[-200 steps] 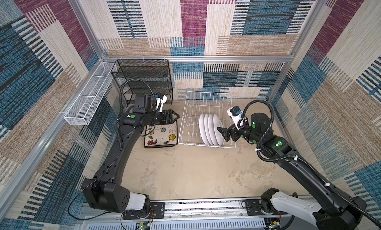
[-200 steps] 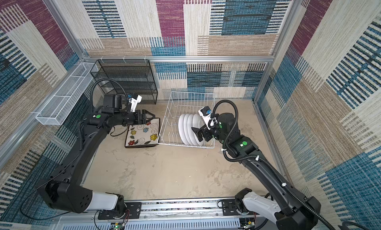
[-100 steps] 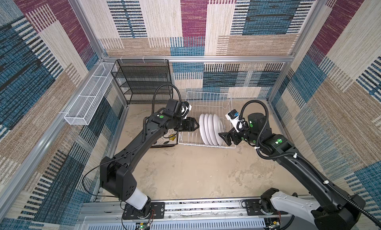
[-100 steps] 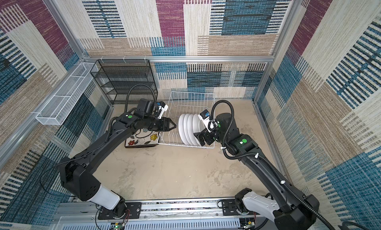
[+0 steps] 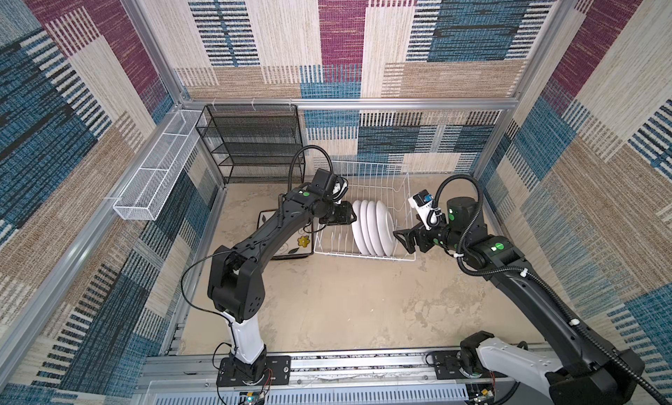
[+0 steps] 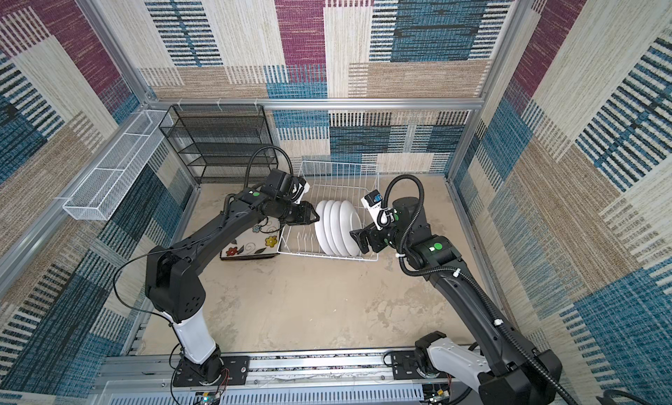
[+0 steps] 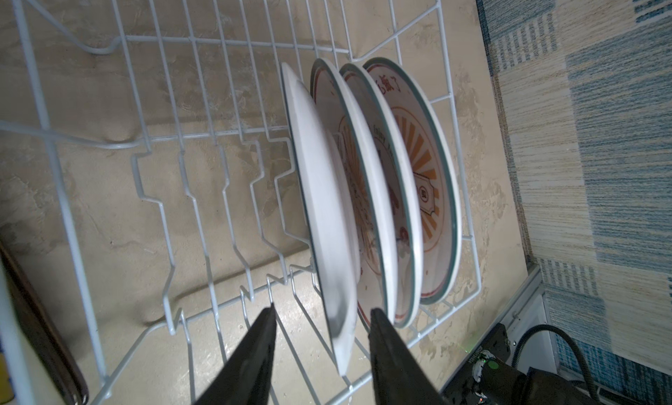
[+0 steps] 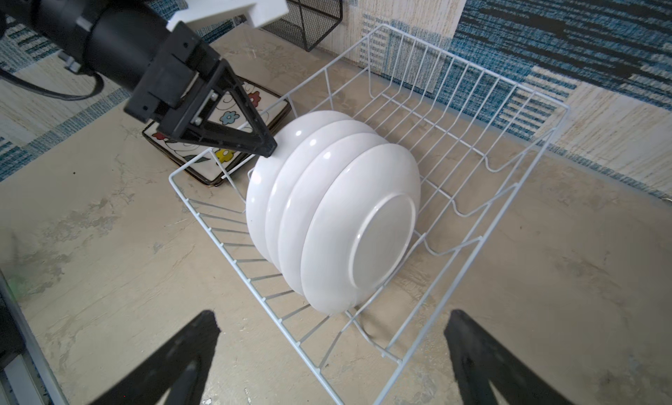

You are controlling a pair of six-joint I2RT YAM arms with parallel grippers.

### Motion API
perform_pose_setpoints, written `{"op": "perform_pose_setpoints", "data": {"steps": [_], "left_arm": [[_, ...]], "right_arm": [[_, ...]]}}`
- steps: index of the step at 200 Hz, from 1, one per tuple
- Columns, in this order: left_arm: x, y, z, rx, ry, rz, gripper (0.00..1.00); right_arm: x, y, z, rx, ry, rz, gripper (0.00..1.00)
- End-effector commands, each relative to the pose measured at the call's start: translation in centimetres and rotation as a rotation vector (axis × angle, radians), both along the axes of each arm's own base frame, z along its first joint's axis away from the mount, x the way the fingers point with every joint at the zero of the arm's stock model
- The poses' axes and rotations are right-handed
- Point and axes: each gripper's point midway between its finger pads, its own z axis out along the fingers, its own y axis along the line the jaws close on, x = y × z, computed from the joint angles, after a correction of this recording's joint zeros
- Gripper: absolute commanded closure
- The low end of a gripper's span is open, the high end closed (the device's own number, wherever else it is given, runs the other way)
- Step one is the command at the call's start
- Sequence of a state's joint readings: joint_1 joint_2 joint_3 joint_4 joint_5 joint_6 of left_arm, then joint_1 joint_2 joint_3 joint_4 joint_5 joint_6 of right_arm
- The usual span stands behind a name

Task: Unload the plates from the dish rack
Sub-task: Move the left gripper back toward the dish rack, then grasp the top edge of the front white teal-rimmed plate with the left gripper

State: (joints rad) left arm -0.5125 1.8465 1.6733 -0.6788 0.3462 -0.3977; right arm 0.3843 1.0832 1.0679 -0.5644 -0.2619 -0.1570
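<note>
Plates check: four round plates (image 5: 372, 227) stand on edge in the dish rack (image 5: 363, 258), far-middle of the surface (image 5: 345, 305). Flowered square plates (image 6: 251, 245) lie stacked just left of it. Your left tool (image 7: 322, 308) sits narrow astride the leftmost plate (image 7: 320, 203), with a gap on one side. Your right tool (image 8: 332, 312) gapes wide just right of the plates, not touching them.

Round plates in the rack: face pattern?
The round plates have white faces with an orange sunburst and dark rims; left wrist view shows it best.

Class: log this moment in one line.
left tool open, straddling end plate rim | right tool open, near dish rack | four plates racked
</note>
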Motion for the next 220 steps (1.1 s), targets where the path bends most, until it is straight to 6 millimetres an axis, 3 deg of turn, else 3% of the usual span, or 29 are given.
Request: {"op": "perform_pose_setpoints", "data": {"steps": [1,72,101,135,178,220], "left_arm": [[0.2,-0.3,-0.7,0.004,0.026,0.011,0.6],[0.8,-2.4,-2.8,-0.01,0.086,0.018,0.75],[0.4,-3.3,-3.8,-0.027,0.117,0.031,0.9],[0.0,-3.9,-4.7,-0.045,0.158,0.046,1.0],[-0.4,-4.8,-5.1,-0.101,0.195,0.077,1.0],[-0.9,-7.1,-5.1,-0.196,0.234,0.081,1.0]], "right_arm": [[0.3,0.4,0.3,0.034,-0.003,0.008,0.0],[1.3,1.0,0.8,0.077,-0.014,0.0,0.0],[1.4,0.9,0.8,0.078,-0.017,-0.009,0.0],[1.6,0.5,0.7,0.067,-0.023,-0.023,0.0],[1.7,0.2,0.8,0.067,-0.033,-0.033,0.0],[2.1,-0.4,1.0,0.061,-0.041,-0.049,0.0]]}}
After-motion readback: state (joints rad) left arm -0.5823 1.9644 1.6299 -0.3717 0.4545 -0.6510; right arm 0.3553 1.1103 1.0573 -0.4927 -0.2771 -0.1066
